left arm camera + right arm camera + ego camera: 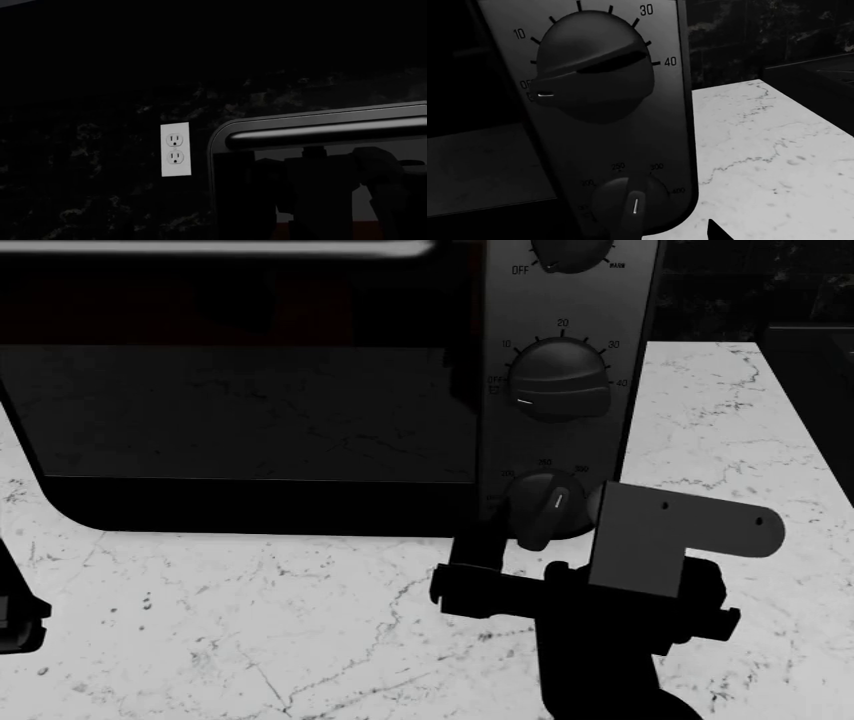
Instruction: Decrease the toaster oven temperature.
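The toaster oven (267,420) is black with a dark glass door and fills the upper head view. Its grey panel carries three black dials. The lowest dial (545,508), numbered up to 400, has its white mark pointing up. It also shows in the right wrist view (630,205), below the middle dial (594,75). My right gripper (534,545) is right in front of the lowest dial, jaws open to either side of it. One fingertip (714,232) stands clear of the knob. Only a dark part of my left arm (14,615) shows at the head view's edge.
The oven stands on a white marble counter (267,630). A black appliance (814,370) borders the counter at the right. In the left wrist view a white wall outlet (175,149) sits on the dark backsplash beside the oven's upper corner and door handle (320,132).
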Controlling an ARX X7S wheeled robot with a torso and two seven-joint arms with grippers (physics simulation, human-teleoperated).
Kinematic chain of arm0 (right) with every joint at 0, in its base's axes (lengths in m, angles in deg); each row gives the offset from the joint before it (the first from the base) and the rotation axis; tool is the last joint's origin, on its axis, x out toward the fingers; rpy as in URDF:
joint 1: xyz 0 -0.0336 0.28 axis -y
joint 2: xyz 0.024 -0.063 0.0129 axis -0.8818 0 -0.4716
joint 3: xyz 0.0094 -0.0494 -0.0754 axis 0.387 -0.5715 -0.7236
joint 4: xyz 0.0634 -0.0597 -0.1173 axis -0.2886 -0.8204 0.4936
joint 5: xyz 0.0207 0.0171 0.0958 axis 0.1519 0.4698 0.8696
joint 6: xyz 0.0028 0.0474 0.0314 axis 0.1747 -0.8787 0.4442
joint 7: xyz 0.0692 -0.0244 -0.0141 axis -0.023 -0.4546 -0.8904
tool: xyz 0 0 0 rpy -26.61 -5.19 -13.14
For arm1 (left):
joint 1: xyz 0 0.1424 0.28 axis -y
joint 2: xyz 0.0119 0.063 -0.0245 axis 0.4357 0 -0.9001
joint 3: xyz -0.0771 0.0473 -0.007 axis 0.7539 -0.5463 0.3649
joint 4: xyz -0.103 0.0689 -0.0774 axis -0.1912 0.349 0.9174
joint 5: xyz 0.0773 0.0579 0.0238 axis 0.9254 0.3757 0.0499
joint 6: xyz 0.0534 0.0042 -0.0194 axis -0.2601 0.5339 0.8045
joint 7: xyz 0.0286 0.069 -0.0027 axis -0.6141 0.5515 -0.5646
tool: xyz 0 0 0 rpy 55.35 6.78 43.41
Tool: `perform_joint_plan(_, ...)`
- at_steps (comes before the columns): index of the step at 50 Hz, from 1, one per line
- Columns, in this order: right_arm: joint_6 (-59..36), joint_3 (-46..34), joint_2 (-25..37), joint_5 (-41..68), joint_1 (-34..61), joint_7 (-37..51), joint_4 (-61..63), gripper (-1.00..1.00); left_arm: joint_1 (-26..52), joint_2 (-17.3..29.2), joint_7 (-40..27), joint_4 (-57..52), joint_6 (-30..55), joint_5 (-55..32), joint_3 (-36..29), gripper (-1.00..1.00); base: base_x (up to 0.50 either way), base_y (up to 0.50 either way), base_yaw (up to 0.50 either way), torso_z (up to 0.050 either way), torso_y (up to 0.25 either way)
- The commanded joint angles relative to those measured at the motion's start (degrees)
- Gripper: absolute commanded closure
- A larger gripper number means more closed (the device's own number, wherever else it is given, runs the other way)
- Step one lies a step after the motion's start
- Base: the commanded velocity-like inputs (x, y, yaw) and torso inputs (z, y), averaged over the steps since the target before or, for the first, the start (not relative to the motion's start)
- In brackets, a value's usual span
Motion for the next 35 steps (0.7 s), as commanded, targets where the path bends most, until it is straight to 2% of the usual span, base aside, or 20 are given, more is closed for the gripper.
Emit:
perform_joint_plan(1, 2.3, -1.2, 0.4, 0.4, 1.3, -0.2, -4.6, -1.0, 0.0, 0.3, -0.3, 0.4, -0.3, 0.1, -0.4, -1.0, 0.0, 0.0, 0.0, 0.0, 0.0)
perform_joint_plan(35, 7.8, -3.8, 1.1, 1.1, 4.9, -0.7, -16.8, -1.0, -0.2, 0.9, -0.9, 1.9, -1.4, -0.3, -0.7, -1.0, 0.0, 0.0, 0.0, 0.0, 0.0)
